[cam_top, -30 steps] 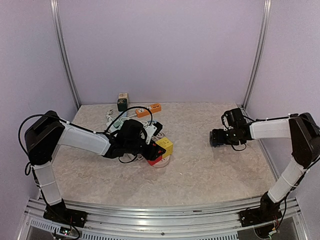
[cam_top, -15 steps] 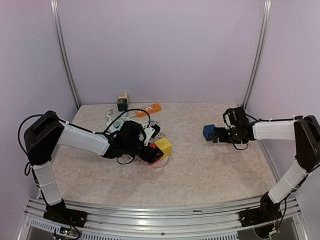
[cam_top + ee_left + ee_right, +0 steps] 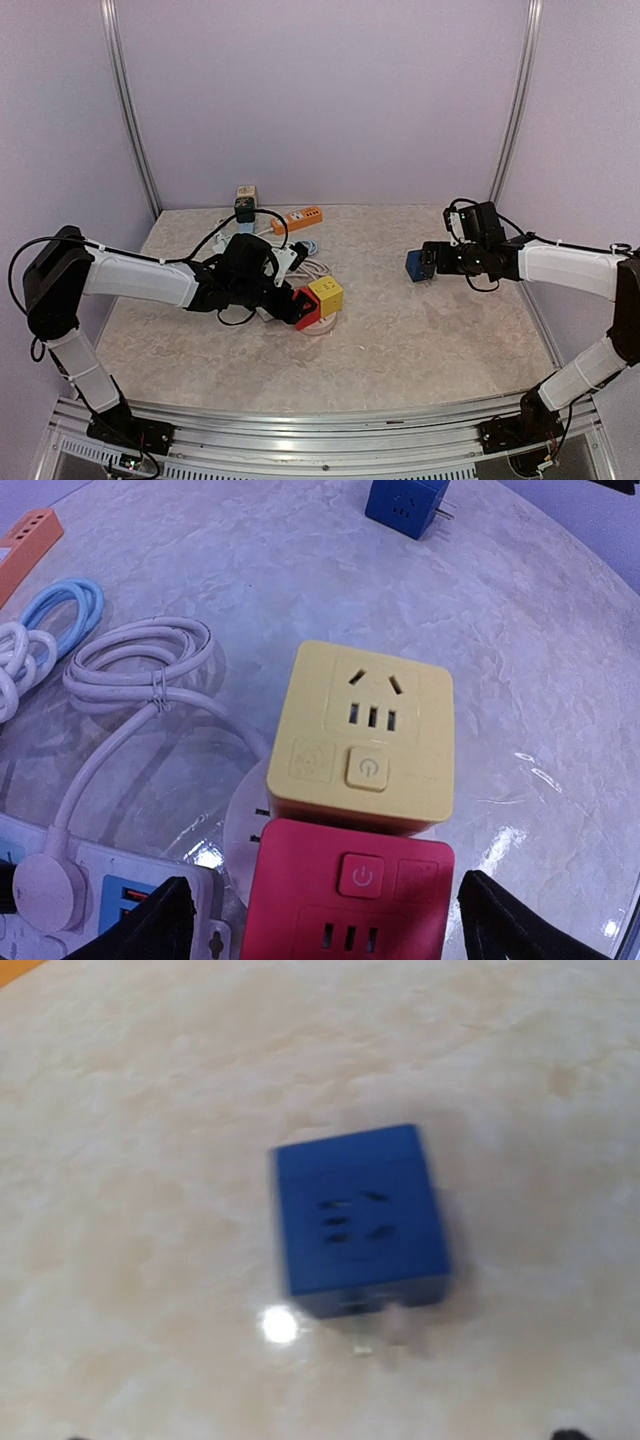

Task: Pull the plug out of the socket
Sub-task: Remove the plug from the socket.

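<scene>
A blue cube plug (image 3: 417,264) lies loose on the table at the right, its prongs pointing toward my right gripper (image 3: 436,260). That gripper is open just to the right of it and not touching. The right wrist view shows the blue plug (image 3: 360,1215) blurred, with nothing around it. A yellow cube (image 3: 365,735) and a red cube (image 3: 350,895) sit plugged into a white round socket (image 3: 245,815). My left gripper (image 3: 330,928) is open, its fingers standing wide on either side of the red cube (image 3: 308,308) with gaps.
An orange power strip (image 3: 298,218) and a small dark box (image 3: 245,203) lie at the back. A white power strip (image 3: 110,900), a coiled white cable (image 3: 140,665) and a blue cable (image 3: 65,605) crowd the area left of the socket.
My right gripper let go of the blue plug on the table and moved up. My left gripper opened off the red cube.
</scene>
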Action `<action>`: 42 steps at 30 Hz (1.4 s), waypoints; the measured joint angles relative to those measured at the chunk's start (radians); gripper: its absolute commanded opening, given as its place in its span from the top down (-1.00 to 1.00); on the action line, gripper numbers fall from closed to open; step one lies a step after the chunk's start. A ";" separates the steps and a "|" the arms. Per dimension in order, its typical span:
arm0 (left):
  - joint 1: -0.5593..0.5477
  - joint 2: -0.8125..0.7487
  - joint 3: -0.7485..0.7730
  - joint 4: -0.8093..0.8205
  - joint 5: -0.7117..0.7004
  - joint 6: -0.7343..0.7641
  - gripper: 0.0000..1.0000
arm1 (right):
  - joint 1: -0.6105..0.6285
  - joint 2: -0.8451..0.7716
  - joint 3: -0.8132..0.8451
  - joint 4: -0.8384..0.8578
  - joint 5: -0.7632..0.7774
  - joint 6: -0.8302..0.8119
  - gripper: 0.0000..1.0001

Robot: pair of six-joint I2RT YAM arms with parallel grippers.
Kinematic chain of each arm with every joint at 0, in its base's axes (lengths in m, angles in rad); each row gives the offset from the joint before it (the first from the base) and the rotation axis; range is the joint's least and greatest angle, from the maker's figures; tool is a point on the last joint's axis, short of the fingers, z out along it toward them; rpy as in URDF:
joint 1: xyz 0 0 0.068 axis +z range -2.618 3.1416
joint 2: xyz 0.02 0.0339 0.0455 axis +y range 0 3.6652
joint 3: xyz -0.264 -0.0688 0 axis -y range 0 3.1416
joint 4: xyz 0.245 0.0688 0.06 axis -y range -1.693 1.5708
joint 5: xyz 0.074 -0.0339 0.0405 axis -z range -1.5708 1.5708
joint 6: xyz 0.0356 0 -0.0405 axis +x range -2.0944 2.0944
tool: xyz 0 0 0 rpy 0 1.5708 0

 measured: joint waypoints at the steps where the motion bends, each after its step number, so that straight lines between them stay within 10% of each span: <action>1: 0.002 -0.011 -0.003 -0.006 0.002 0.001 -0.77 | 0.013 0.002 0.006 -0.002 0.000 0.000 -0.99; 20: 0.032 -0.020 -0.006 -0.080 0.089 0.045 -0.65 | 0.259 0.180 0.185 -0.014 0.001 0.000 -0.99; 42: 0.029 0.015 0.041 -0.100 0.129 0.091 0.28 | 0.435 0.304 0.285 0.015 -0.128 -0.055 -0.94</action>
